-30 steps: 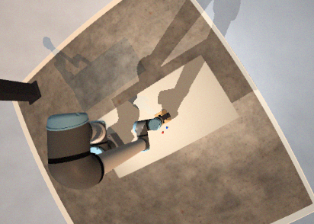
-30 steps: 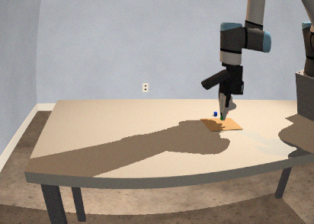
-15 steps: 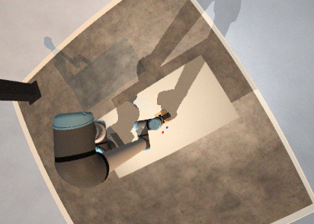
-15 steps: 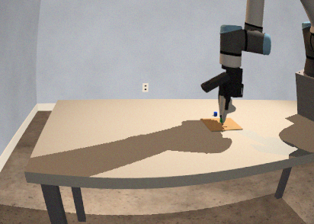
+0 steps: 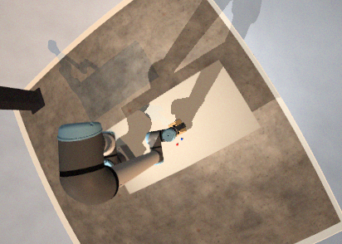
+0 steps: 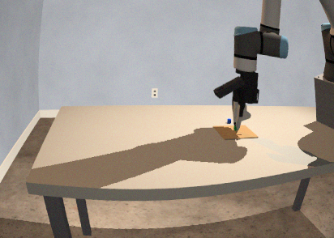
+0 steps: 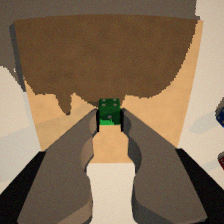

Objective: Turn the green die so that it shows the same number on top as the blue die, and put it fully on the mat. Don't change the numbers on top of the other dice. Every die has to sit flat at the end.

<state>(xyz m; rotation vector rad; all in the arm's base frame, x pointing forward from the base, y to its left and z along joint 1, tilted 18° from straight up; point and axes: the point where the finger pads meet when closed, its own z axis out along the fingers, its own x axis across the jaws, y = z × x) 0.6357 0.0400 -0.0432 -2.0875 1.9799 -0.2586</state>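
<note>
Green die (image 6: 235, 128) (image 7: 109, 111), pips facing up, squared between the hand's (image 6: 236, 129) (image 7: 110, 120) fingertips

the die (image 7: 109, 111) between the fingertips is green, darker on one face and brighter on a lower strip, with pale pips. 1 die (image 5: 182, 139) (image 6: 229, 121) (image 7: 220, 113) is blue, and 1 more (image 5: 177, 144) (image 7: 222, 162) is red. the mat (image 6: 248, 133) (image 7: 115, 142) is plain orange-tan, turning brown under shadow. the table top (image 5: 226, 124) (image 6: 101, 129) is cream. the gripper (image 6: 236, 129) (image 7: 109, 110) has grey-brown fingers with black parts. the arm (image 5: 80, 161) (image 6: 246, 48) is grey with light blue caps and black bands. the floor (image 5: 232, 194) (image 6: 162, 214) is mottled brown, the wall (image 6: 122, 48) pale blue-grey.
</note>
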